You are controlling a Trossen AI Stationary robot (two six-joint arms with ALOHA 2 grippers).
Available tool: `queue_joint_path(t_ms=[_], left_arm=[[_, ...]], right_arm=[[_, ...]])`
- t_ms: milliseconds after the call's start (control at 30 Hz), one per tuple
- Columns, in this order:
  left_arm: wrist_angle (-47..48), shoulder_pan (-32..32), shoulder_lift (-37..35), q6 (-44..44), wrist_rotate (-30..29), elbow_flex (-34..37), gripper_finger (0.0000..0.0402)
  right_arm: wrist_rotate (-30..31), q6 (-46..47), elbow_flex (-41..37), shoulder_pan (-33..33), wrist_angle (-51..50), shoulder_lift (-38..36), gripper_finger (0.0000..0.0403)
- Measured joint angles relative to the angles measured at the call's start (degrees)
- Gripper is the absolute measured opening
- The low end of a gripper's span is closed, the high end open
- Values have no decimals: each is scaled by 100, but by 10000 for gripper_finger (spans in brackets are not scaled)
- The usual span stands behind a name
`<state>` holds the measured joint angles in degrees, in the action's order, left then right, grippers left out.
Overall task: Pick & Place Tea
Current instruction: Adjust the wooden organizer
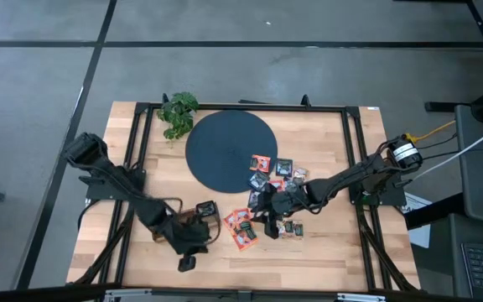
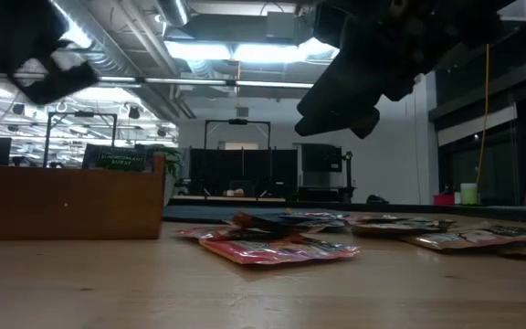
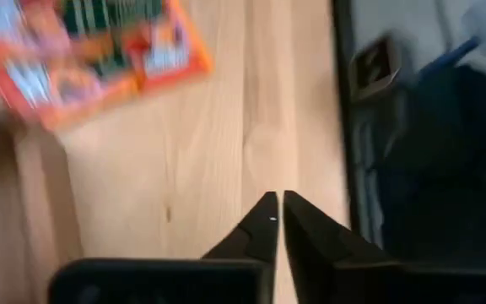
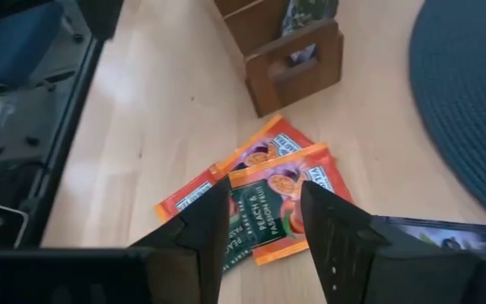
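My left arm reaches across the table's (image 1: 325, 252) front-left part, bent at the elbow, its wrist low near the front edge. My left gripper (image 3: 277, 207) is clenched tight with nothing between the fingers, pointing down at bare wood just beside an orange-red sachet (image 3: 99, 51). My right arm stretches in from the right edge toward the middle, its wrist hanging above the tea sachets (image 1: 271, 189) scattered between the dark disc (image 1: 225, 147) and the front. My right gripper (image 4: 264, 215) stands parted, empty, over two overlapping orange sachets (image 4: 272, 198). The wooden tray (image 4: 289, 51) sits near them, a dark sachet in one compartment. A leafy plant (image 1: 177, 111) lies beside the disc.
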<state>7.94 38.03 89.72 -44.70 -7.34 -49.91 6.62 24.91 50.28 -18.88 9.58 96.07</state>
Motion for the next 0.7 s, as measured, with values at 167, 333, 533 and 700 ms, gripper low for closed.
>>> queue_joint_path(t_ms=[167, 333, 533, 700], left_arm=[[191, 156, 541, -321, 47, 0, 2], [799, 246, 707, -608, -269, 0, 3], [1574, 272, 707, -709, -663, 0, 2], [1987, 123, 705, -689, -698, -2, 1]], right_arm=[[492, -7, 0, -147, -15, 0, 149], [754, -2, 2, -207, -29, 2, 149], [997, -68, 2, -207, -94, 4, 149], [1256, -199, 2, -205, -94, 4, 149]])
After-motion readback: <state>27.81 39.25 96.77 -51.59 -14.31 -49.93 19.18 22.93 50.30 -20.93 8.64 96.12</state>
